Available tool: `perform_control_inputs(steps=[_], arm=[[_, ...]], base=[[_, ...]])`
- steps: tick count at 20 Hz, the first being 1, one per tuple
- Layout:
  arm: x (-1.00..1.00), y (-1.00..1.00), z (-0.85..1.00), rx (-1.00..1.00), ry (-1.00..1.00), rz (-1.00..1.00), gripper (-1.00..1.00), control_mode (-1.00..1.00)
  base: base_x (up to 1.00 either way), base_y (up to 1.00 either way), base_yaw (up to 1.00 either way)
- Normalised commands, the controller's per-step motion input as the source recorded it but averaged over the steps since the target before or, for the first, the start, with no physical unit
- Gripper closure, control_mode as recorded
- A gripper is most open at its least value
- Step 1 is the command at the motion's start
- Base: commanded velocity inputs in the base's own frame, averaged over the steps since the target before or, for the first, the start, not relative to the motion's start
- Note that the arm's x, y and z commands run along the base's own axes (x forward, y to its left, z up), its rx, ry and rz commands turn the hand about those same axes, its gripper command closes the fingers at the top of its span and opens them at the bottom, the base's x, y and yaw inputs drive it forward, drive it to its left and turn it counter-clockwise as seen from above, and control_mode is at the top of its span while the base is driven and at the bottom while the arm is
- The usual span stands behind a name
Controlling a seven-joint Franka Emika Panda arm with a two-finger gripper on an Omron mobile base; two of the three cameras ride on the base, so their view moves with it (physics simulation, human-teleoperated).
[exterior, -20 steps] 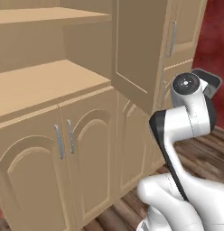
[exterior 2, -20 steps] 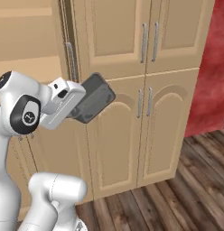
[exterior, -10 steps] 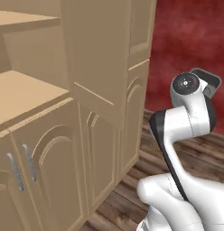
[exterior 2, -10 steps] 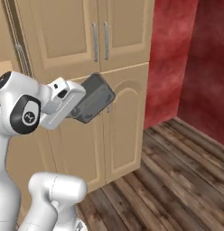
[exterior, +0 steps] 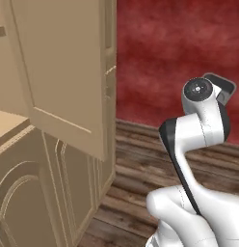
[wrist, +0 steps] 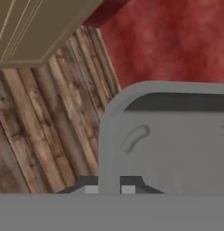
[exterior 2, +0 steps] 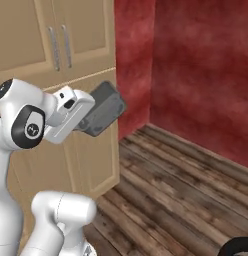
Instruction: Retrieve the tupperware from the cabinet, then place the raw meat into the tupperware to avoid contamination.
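Observation:
My gripper [exterior 2: 89, 119] is shut on the rim of a grey tupperware [exterior 2: 104, 108], held at chest height in front of the arm. In the hand view the tupperware [wrist: 172, 140] covers the right half, its rim clamped between the dark fingertips [wrist: 92, 189]. One corner of the tupperware [exterior: 223, 89] peeks out behind the wrist in the left base view. The tan cabinet [exterior 2: 61, 45] stands to the left, its upper door [exterior: 63, 82] swung open. The raw meat is out of view.
A red wall [exterior 2: 196, 75] rises ahead and to the right, above a dark wooden plank floor [exterior 2: 171, 185]. The open cabinet door juts out at upper-body height on the left. A dark round object [exterior 2: 239, 247] sits at the lower right corner.
The whole picture has swung: the base has turned, so the cabinet has slid off to the left and the red wall has come in. The arm holds the same pose with the tupperware.

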Motion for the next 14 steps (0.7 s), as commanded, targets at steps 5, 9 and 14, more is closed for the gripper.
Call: perform_control_inputs(steps=[5, 9, 14], arm=[[0.0, 0.0, 0.0, 0.0, 0.0, 0.0, 1.0, 1.0], [0.0, 0.0, 0.0, 0.0, 0.0, 0.0, 1.0, 1.0], [0.0, 0.0, 0.0, 0.0, 0.0, 0.0, 1.0, 1.0]], base=[[0.0, 0.0, -0.5], [0.0, 0.0, -0.5], [0.0, 0.0, -0.5]])
